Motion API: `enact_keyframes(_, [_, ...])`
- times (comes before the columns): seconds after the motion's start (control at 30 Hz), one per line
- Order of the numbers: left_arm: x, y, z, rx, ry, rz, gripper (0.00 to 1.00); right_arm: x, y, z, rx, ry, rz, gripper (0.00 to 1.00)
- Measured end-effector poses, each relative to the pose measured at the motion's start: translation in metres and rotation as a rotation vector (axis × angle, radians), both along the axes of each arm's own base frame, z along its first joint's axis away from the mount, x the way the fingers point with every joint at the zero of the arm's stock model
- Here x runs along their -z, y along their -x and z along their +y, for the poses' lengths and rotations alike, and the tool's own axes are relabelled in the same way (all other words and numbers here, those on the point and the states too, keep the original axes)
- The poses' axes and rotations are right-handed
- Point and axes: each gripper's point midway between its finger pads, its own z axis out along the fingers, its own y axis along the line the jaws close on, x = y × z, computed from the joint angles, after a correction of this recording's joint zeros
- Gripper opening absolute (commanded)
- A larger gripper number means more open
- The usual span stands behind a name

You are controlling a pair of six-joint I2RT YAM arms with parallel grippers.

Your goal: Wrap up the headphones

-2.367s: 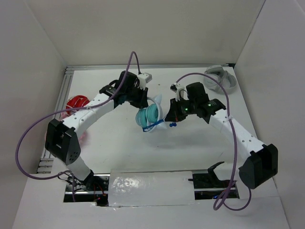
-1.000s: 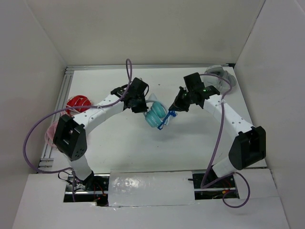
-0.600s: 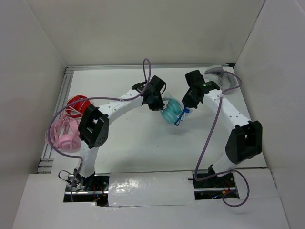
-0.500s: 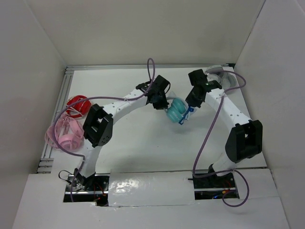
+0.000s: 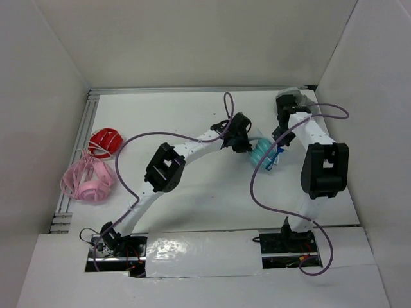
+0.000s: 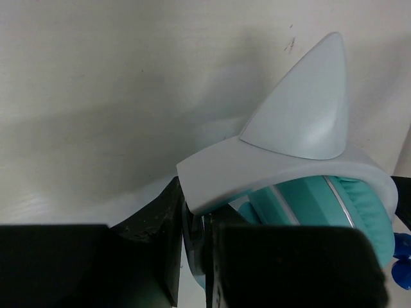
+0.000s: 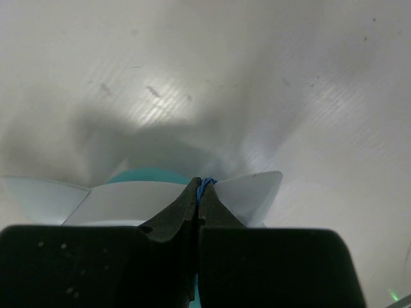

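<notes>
While the headphones [image 5: 262, 153] are clamped by the left tool [image 6: 192, 224] and the cable [image 7: 204, 184] is pinched by the right tool [image 7: 198, 192], wrapping is judged underway, and setting the headphones down on the right is needed next.

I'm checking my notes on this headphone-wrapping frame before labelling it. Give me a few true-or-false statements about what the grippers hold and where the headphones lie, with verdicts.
1. The left gripper is shut on the white headband of the teal headphones. True.
2. The right gripper hangs open, holding nothing. False: it is shut, pinching the blue cable.
3. The pink headphones lie at the left edge of the table, near the red headphones. True.
4. The teal headphones sit beside the red headphones. False: they are on the table's right half, between the two grippers.
</notes>
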Motion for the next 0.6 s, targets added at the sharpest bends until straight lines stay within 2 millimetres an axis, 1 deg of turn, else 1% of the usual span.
enact_keyframes(0.07, [0.013,0.005,-0.008,0.019,-0.006,0.004,0.00,0.014,0.007,-0.009,0.016,0.002,0.045,0.00])
enact_keyframes(0.1, [0.015,0.007,-0.015,0.033,0.003,0.000,0.00,0.020,0.012,-0.015,0.029,0.005,0.067,0.00])
enact_keyframes(0.17, [0.014,0.015,-0.026,0.070,0.009,-0.019,0.00,0.028,0.021,-0.029,0.066,-0.002,0.089,0.00])
enact_keyframes(0.23, [0.010,0.027,-0.040,0.113,0.037,-0.026,0.00,0.036,0.032,-0.043,0.100,-0.005,0.121,0.00])
enact_keyframes(0.3, [0.009,0.035,-0.050,0.143,0.051,-0.030,0.00,0.043,0.045,-0.054,0.127,-0.012,0.156,0.00])
enact_keyframes(0.37, [0.012,0.043,-0.060,0.178,0.056,-0.039,0.00,0.050,0.056,-0.061,0.147,-0.017,0.185,0.00])
enact_keyframes(0.4, [0.015,0.047,-0.064,0.193,0.062,-0.040,0.00,0.053,0.062,-0.064,0.152,-0.017,0.201,0.00])
enact_keyframes(0.47, [0.014,0.053,-0.070,0.226,0.061,-0.059,0.00,0.057,0.074,-0.069,0.164,-0.014,0.224,0.00])
enact_keyframes(0.6, [0.015,0.070,-0.080,0.271,0.052,-0.071,0.00,0.055,0.094,-0.076,0.190,-0.007,0.237,0.00])
